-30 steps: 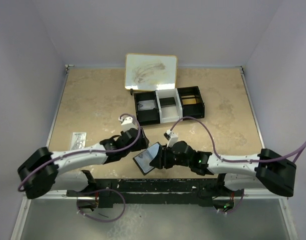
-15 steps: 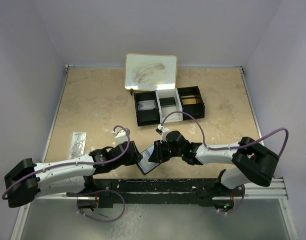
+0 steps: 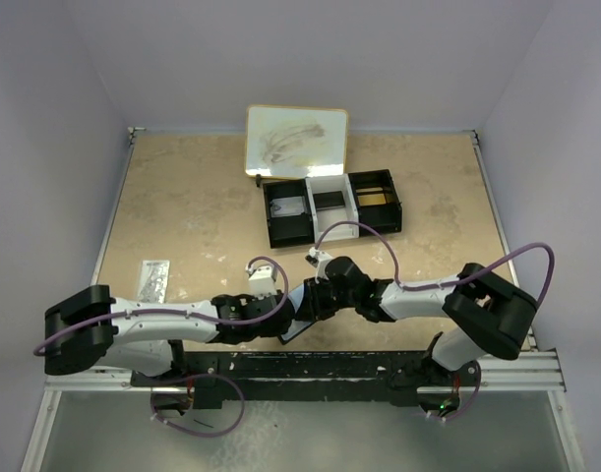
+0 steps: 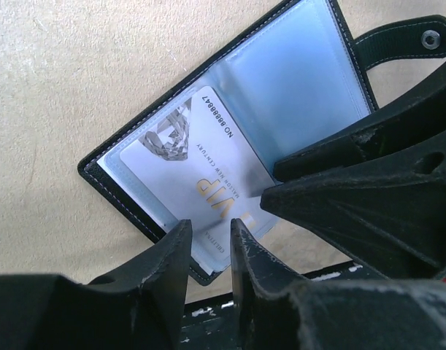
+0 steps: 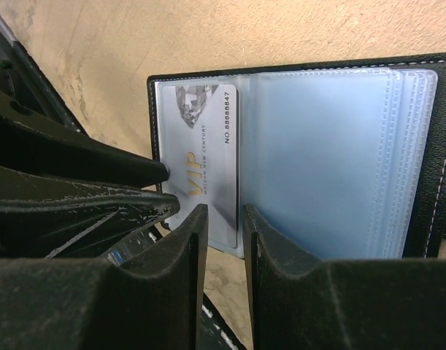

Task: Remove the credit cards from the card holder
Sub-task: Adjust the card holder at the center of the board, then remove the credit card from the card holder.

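Observation:
The card holder (image 4: 295,80) lies open near the table's front edge, black outside with shiny grey-blue pockets (image 5: 325,160). In the top view the card holder (image 3: 296,321) is mostly covered by both grippers. A silver credit card (image 4: 186,160) marked VIP lies inside one pocket; the credit card (image 5: 201,146) also shows in the right wrist view. My left gripper (image 4: 210,230) straddles the card's corner, jaws narrowly apart. My right gripper (image 5: 224,215) straddles the card's long edge, also narrowly apart. Both grippers, left (image 3: 283,311) and right (image 3: 308,299), meet over the holder.
A black-and-white three-compartment tray (image 3: 331,208) stands at mid-table with a small whiteboard (image 3: 296,140) behind it. A small clear packet (image 3: 155,277) lies at the left. The black front rail (image 3: 310,359) runs just below the holder.
My left gripper has moved down onto the holder's card end. Both pairs of jaws have narrowed. The holder, earlier lying flat and showing its inside, now sits covered between the grippers.

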Robot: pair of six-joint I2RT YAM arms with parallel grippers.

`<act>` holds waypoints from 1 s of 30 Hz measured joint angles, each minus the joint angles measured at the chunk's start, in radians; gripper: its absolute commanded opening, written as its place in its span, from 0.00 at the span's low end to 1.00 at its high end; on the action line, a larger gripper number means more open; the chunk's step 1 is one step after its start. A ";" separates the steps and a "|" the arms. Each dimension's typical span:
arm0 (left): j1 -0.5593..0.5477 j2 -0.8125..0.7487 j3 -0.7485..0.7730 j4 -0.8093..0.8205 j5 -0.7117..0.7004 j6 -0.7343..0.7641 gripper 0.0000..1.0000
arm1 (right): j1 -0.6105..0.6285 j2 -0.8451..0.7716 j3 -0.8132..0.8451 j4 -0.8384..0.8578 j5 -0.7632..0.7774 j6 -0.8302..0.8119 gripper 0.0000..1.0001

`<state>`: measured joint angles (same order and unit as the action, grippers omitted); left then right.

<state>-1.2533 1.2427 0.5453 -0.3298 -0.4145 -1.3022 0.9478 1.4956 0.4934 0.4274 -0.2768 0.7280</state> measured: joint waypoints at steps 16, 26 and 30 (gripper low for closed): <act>-0.019 0.044 0.010 -0.011 -0.088 -0.041 0.14 | -0.038 0.038 -0.042 0.121 -0.075 0.003 0.15; -0.024 0.040 -0.003 0.002 -0.104 -0.049 0.12 | -0.061 0.048 -0.063 0.156 -0.087 0.024 0.00; -0.024 0.040 -0.007 0.011 -0.111 -0.051 0.11 | -0.084 0.037 -0.079 0.164 -0.100 0.037 0.00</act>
<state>-1.2770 1.2831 0.5385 -0.3191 -0.5255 -1.3529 0.8639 1.5322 0.4145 0.5911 -0.3767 0.7647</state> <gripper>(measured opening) 0.120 0.007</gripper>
